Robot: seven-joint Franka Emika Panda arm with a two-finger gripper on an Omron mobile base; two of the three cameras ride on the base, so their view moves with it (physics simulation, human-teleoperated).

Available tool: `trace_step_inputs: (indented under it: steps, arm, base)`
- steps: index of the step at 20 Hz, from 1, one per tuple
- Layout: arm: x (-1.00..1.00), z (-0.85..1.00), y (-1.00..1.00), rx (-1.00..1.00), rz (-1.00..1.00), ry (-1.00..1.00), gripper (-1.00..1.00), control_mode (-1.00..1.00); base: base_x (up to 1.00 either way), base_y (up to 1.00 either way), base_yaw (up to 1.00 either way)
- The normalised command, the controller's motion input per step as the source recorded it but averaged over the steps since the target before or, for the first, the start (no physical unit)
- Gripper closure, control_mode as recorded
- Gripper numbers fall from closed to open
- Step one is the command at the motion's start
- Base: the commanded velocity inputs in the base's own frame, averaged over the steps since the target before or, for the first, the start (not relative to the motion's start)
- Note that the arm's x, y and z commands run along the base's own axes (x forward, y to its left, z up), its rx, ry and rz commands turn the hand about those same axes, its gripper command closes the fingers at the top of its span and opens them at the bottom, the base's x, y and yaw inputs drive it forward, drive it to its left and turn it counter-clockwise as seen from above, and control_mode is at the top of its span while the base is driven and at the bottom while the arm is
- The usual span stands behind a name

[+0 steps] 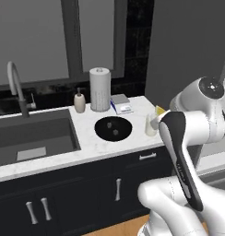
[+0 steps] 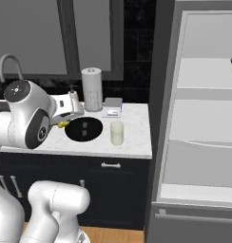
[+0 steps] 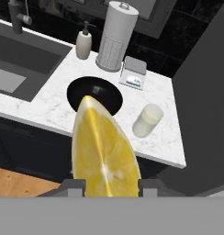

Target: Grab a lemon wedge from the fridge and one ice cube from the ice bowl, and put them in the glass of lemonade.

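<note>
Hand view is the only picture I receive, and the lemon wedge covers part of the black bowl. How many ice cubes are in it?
Observer: Two ice cubes lie in the ice bowl, as the left base view shows.
Operator: Is the fridge closed?
Observer: No. The fridge stands open to the right of the counter, with its white shelves showing.
Operator: Is the gripper above the glass?
Observer: Not by the right base view. There the gripper, shut on the lemon wedge, shows left of the bowl, and the glass of lemonade stands right of it.
</note>
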Motion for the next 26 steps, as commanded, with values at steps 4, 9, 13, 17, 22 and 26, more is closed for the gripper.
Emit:
trace_step_inputs:
  steps: [4, 9, 13, 17, 22, 26]
  arm:
    - [0.00, 0.00, 0.00, 0.00, 0.00, 0.00, 1.00, 1.00]
    - [0.00, 0.00, 0.00, 0.00, 0.00, 0.00, 1.00, 1.00]
    - [0.00, 0.00, 0.00, 0.00, 0.00, 0.00, 1.00, 1.00]
    - [0.00, 0.00, 0.00, 0.00, 0.00, 0.00, 1.00, 1.00]
    - [0.00, 0.00, 0.00, 0.00, 0.00, 0.00, 1.00, 1.00]
    - [0.00, 0.00, 0.00, 0.00, 0.00, 0.00, 1.00, 1.00]
  base:
    - [0.26, 0.41, -0.01]
    - [0.39, 0.22, -0.02]
    - [0.39, 0.19, -0.03]
    - [0.39, 0.24, -0.02]
    - [0.40, 0.24, -0.02]
    - [0.42, 0.24, -0.02]
